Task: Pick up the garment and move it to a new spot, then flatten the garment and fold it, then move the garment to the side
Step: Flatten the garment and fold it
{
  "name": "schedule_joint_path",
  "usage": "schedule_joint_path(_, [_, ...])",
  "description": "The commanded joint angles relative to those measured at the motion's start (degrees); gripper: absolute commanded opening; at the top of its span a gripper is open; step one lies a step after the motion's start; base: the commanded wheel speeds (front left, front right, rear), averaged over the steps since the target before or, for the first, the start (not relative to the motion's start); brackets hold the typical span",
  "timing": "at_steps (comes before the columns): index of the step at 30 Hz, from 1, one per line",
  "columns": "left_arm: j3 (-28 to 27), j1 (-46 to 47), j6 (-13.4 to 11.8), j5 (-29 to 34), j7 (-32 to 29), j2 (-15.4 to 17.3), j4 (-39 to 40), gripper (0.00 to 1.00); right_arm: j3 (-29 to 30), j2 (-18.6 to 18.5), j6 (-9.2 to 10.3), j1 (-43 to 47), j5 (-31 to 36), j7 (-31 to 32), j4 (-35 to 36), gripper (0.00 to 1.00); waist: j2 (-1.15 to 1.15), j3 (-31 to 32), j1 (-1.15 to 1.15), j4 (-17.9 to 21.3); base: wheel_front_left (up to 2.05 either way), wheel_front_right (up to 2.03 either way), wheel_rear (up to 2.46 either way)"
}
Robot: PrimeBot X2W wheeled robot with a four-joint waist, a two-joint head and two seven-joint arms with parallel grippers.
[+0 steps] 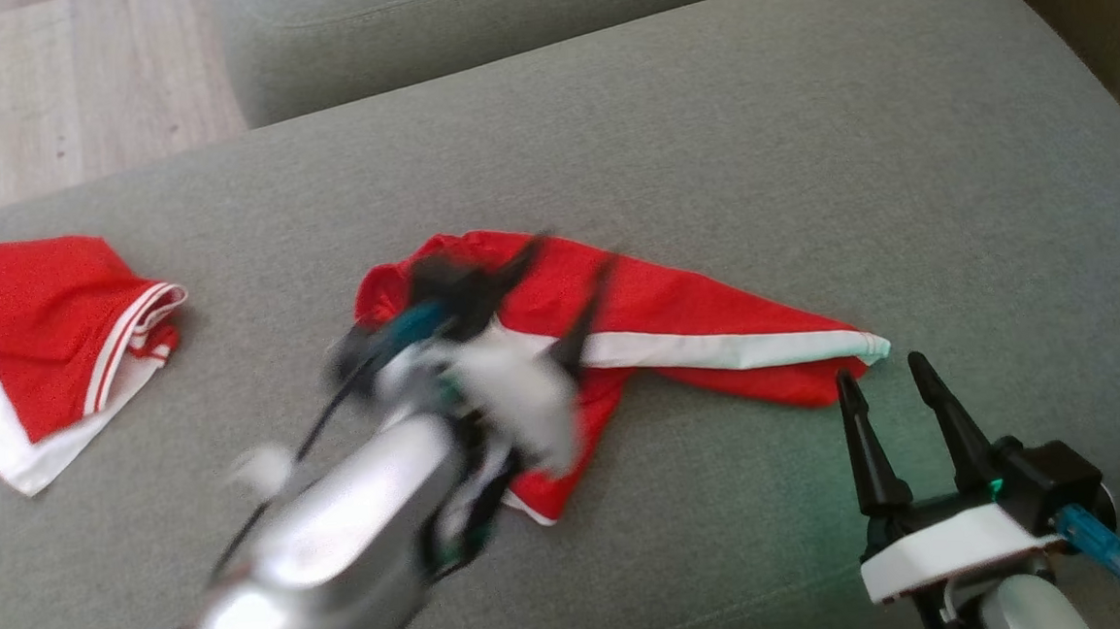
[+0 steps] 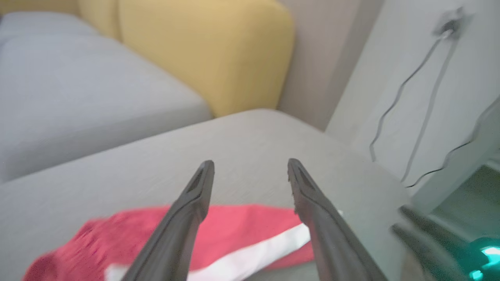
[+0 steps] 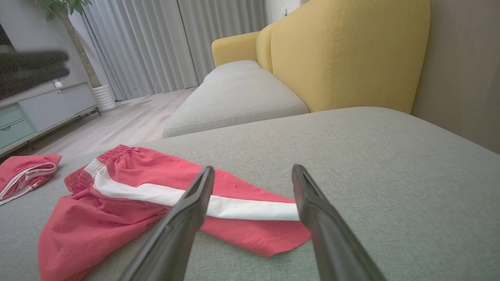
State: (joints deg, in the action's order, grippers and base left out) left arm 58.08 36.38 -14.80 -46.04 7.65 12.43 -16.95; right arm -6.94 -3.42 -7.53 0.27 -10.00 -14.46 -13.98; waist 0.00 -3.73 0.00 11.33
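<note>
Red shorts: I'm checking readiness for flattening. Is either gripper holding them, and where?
Nothing is held: the left gripper and right gripper both stand open, and the red shorts lie loose on the sofa.

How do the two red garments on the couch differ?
The middle garment lies stretched out long; the left garment is folded flat in layers. The middle garment carries one broad white stripe; the left garment shows thin white trim lines and a white panel. Both are red and white and rest on the grey cushion.
</note>
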Motion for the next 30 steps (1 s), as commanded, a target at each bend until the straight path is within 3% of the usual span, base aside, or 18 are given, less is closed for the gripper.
schedule_joint_path(1, [-2.87, 1.08, -1.51, 0.79, 0.33, 3.42, 1.29, 1.00, -1.04, 0.21, 0.04, -0.87, 0.35, -0.54, 2.09, 1.00, 0.00, 0.07, 0.00, -0.48, 0.00, 0.00, 0.00])
schedule_joint_path(4, [-3.33, -1.61, -3.33, 0.17, -1.39, 7.27, 0.77, 1.00, -0.67, 0.09, 0.04, -0.68, 0.51, -0.54, 2.46, 1.00, 0.00, -0.31, 0.00, -1.19, 0.00, 0.00, 0.00])
schedule_joint_path(8, [-4.06, -1.09, -3.03, -0.15, -1.53, 8.75, -0.43, 1.00, -0.92, -0.01, 0.04, -1.07, 0.62, -0.54, 2.63, 1.00, 0.00, -1.69, 0.00, -1.78, 0.00, 0.00, 0.00])
schedule_joint_path(11, [-4.34, 0.07, -2.39, -0.31, -1.28, 8.17, -1.74, 1.00, -1.24, 0.00, 0.04, -1.49, 0.62, -0.54, 2.66, 1.00, 0.00, -2.52, 0.00, -1.81, 0.00, 0.00, 0.00])
schedule_joint_path(23, [-1.56, 6.89, 4.45, -0.85, -5.09, 3.62, -14.22, 1.00, -2.28, -0.14, 0.04, -3.26, 0.52, -0.54, 2.37, 1.00, 0.00, -5.79, 0.00, 0.14, 0.00, 0.00, 0.00])
schedule_joint_path(25, [-1.57, 7.34, 5.08, -1.24, -5.39, 3.19, -15.85, 0.91, -2.25, -0.12, 0.04, -3.29, 0.49, -0.54, 2.27, 1.00, 0.00, -5.80, 0.00, 0.43, 0.00, 0.00, 0.00])
schedule_joint_path(26, [-1.52, 7.46, 5.39, -1.39, -5.50, 3.04, -16.58, 0.78, -2.23, -0.10, 0.04, -3.31, 0.47, -0.54, 2.23, 1.00, 0.00, -5.81, 0.00, 0.53, 0.00, 0.00, 0.00])
schedule_joint_path(27, [-1.35, 7.58, 5.84, -1.50, -5.75, 2.92, -17.27, 0.48, -2.22, -0.09, 0.04, -3.34, 0.45, -0.54, 2.21, 1.00, 0.00, -5.85, 0.00, 0.61, 0.00, 0.00, 0.00])
schedule_joint_path(28, [-1.31, 7.65, 6.23, -1.74, -5.92, 2.73, -17.90, 0.37, -2.19, -0.07, 0.04, -3.37, 0.42, -0.54, 2.20, 1.00, 0.00, -5.89, 0.00, 0.66, 0.00, 0.00, 0.00])
schedule_joint_path(30, [-0.93, 7.86, 7.46, -1.98, -6.15, 2.35, -18.88, 0.30, -2.15, -0.02, 0.04, -3.43, 0.39, -0.54, 2.19, 1.00, 0.00, -5.94, 0.00, 0.72, 0.00, 0.00, 0.00])
